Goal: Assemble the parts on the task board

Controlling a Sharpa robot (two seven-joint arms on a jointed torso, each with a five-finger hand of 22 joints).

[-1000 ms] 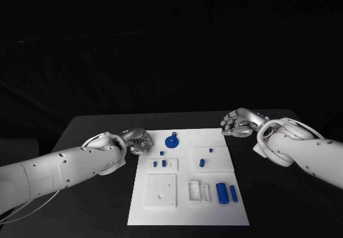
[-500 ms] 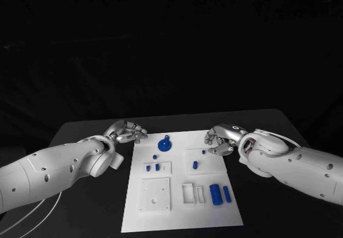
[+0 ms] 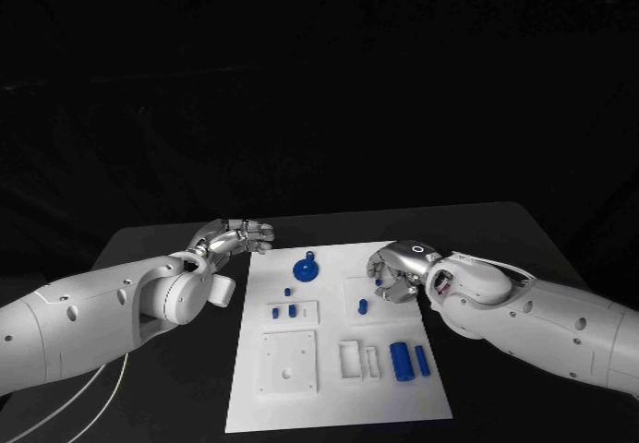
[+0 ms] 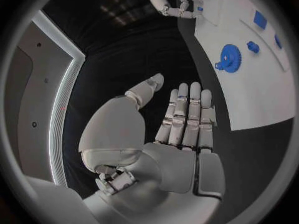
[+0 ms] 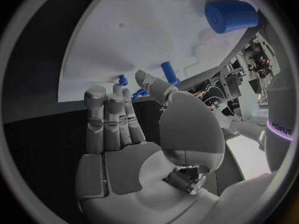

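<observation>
A: Where was the right hand at this pt?

B: Over the task board, upper right area, approx 2 o'clock from board centre. Fingers were apart, curled slightly down, nothing betw. them. A small blue peg lay just beside it, at its 7 o'clock.

A: And the left hand?

B: Off the board over the black table, at 10 o'clock from the blue gear. Wrist view showed fingers straight, side by side, thumb out, holding nothing.

A: Other parts?

B: Two short pegs in a raised plate at 9 o'clock of centre; a thick blue cylinder and a slimmer one at 5 o'clock, next to a slotted white block.

A: How to do the pick well, imo?

B: My guess: right hand was going for the small peg. Should've come straight down, thumb and one finger either side, pinch at mid-length so it wouldn't roll. Peg's tiny and smooth, so slow close. Left could've steadied the board edge.
</observation>
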